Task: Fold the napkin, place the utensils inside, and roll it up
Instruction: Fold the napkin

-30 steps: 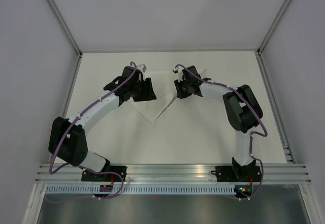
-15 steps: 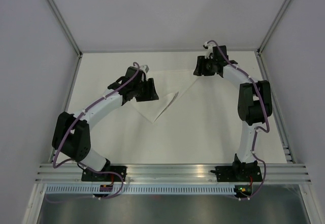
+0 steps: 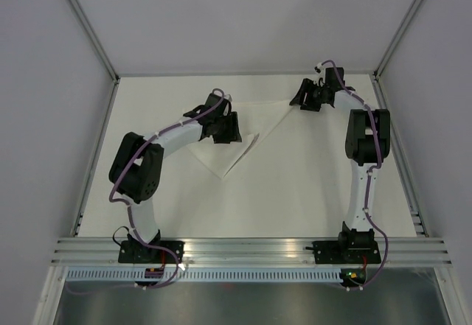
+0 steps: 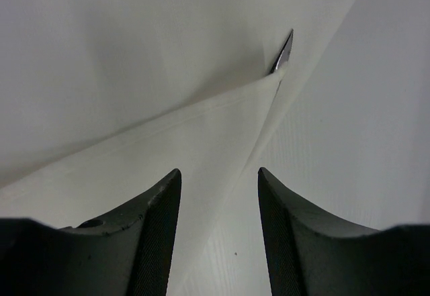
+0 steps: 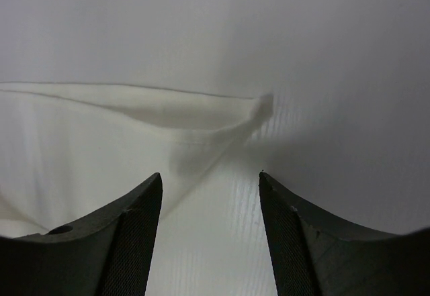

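The napkin (image 3: 259, 121) lies on the table as a white folded triangle, its point toward the arms. In the left wrist view a folded corner of the napkin (image 4: 201, 128) points away, and a thin silvery utensil tip (image 4: 285, 46) pokes out just past it; the rest of the utensils is hidden under the cloth. My left gripper (image 3: 230, 132) hovers over the napkin's left part, open (image 4: 218, 174), with nothing between its fingers. My right gripper (image 3: 304, 98) is at the napkin's far right corner (image 5: 263, 105), open (image 5: 210, 176) and empty, the corner lying just ahead of it.
The cream tabletop (image 3: 295, 192) is boxed in by pale walls with aluminium posts (image 3: 92, 30) at the back corners. A metal rail (image 3: 243, 247) carrying both arm bases runs along the near edge.
My right gripper went from the napkin's middle out to its far right corner and opened. The left arm shifted right and its jaws narrowed slightly.
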Robot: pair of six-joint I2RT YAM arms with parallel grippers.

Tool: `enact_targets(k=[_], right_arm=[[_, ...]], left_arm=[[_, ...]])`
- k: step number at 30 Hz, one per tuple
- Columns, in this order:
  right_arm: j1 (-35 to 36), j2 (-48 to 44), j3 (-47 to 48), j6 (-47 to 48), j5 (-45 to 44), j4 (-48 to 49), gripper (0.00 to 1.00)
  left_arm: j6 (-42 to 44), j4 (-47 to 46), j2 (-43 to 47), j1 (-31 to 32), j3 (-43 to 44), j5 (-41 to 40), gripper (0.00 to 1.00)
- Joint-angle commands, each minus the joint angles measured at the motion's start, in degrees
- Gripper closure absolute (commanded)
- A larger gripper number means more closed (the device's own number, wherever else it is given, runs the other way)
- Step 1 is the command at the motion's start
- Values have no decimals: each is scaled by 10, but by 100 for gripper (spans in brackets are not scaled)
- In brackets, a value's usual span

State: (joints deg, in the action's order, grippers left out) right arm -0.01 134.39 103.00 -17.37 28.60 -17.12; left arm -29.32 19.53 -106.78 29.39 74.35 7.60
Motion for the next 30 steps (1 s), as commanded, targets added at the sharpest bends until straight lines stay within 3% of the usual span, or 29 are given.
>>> enact_targets(k=[1, 14, 18, 26, 30], right_arm=[[4, 33, 21, -56, 29, -7, 34], [4, 52, 21, -95, 46, 24, 43], [5, 54, 18, -101, 49, 34, 51], [-12, 54, 14, -101, 50, 39, 62], [-13, 52, 10, -101, 49, 46, 67]], left_arm=[[-53, -20, -35, 4, 56, -14, 46], [-81, -23, -149, 32, 151, 12, 47], [-85, -23, -167, 36, 171, 18, 47], [-88, -23, -187, 40, 193, 21, 61], [-86, -20, -194, 41, 202, 25, 72]])
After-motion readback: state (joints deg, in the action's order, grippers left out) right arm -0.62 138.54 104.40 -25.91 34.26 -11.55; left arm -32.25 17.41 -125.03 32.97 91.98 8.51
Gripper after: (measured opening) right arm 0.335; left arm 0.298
